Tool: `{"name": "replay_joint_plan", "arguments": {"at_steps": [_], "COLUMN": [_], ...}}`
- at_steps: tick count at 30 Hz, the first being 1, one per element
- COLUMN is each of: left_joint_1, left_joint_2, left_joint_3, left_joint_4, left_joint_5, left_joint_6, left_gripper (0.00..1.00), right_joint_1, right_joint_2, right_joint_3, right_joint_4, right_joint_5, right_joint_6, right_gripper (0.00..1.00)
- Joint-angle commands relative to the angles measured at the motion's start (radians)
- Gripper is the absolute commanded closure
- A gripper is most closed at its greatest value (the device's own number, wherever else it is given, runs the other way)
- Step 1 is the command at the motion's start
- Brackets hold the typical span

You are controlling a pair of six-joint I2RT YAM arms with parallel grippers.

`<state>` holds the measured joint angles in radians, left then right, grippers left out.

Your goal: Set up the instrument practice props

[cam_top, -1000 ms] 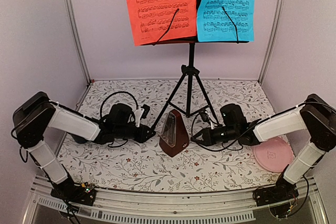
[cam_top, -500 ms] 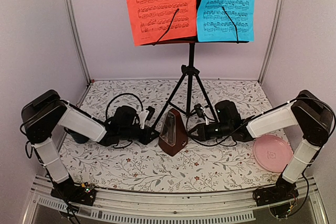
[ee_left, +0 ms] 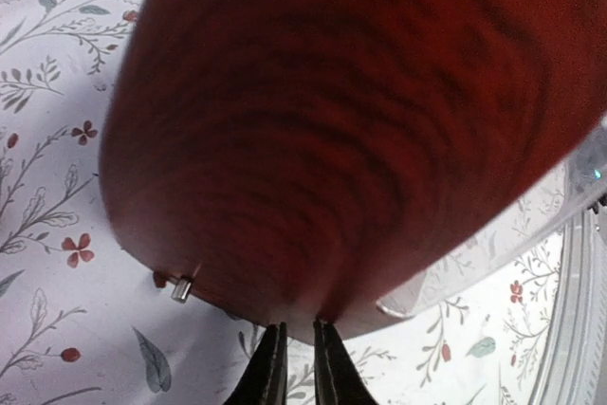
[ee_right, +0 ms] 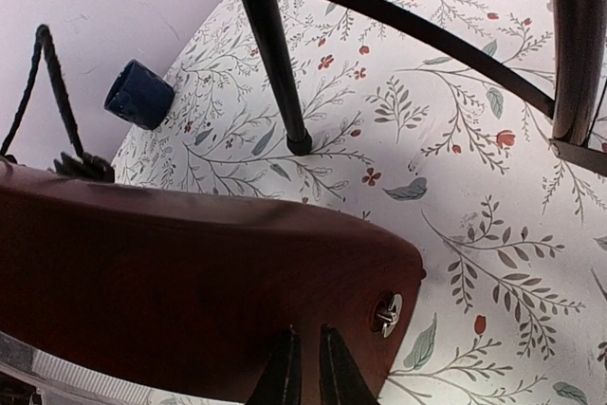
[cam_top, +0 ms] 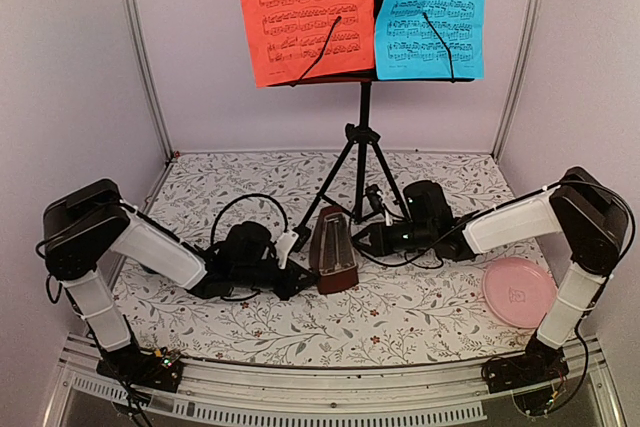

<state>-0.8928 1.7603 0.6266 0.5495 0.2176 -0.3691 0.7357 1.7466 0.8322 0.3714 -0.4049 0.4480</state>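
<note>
Moved in from both sides, now pressing the upright metronome (cam_top: 333,265) before the music stand (cam_top: 364,117) legs with left gripper (ee_left: 296,329) and right gripper (ee_right: 305,334) pinched shut and empty, probably nudging it into position.

The metronome (ee_left: 360,120) fills most of the view, its reddish-brown wood grain close and blurred. The left gripper (ee_left: 298,353) has its two dark fingertips drawn nearly together, with nothing between them, and they meet the metronome's lower edge. A small metal pin (ee_left: 181,288) sticks out beside them. The metronome's clear panel (ee_left: 493,253) faces near. The floral tablecloth (ee_left: 57,187) lies beneath, and a pale rail (ee_left: 580,329) runs along its near side.
</note>
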Motion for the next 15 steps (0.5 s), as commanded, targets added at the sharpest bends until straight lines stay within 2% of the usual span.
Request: {"name": "replay_joint_plan", "arguments": {"at_steps": [1,3,7,11,14,15], "left_joint_1": [-0.036,-0.038,-0.028,0.014,0.062,0.075], "left_joint_2": [-0.023,-0.038,-0.111,-0.174,-0.168,-0.162], "left_joint_3": [-0.014,-0.032,-0.098,-0.171,-0.178,-0.177], "left_joint_4": [0.077,0.087,0.121,0.177,0.184,0.189], "left_joint_5": [0.019,0.021,-0.007,-0.047,-0.041,-0.038], "left_joint_6": [0.007,0.018,0.058,0.094,0.113,0.116], "left_gripper": [0.86,0.85,0.81,0.74,0.73,0.73], "right_joint_1": [-0.008,-0.028,-0.073,-0.074,-0.052,-0.039], "right_joint_2": [0.016,-0.004,-0.089,-0.194,-0.264,-0.281], "right_joint_3": [0.036,0.034,0.003,-0.029,-0.053,-0.056], "right_joint_4": [-0.008,-0.027,-0.065,-0.087,-0.08,-0.08], "right_joint_5": [-0.006,-0.006,-0.021,-0.051,-0.026,-0.016], "right_joint_6": [-0.036,-0.053,-0.083,-0.109,-0.074,-0.068], "right_gripper": [0.87,0.82,0.6,0.25,0.01,0.01]}}
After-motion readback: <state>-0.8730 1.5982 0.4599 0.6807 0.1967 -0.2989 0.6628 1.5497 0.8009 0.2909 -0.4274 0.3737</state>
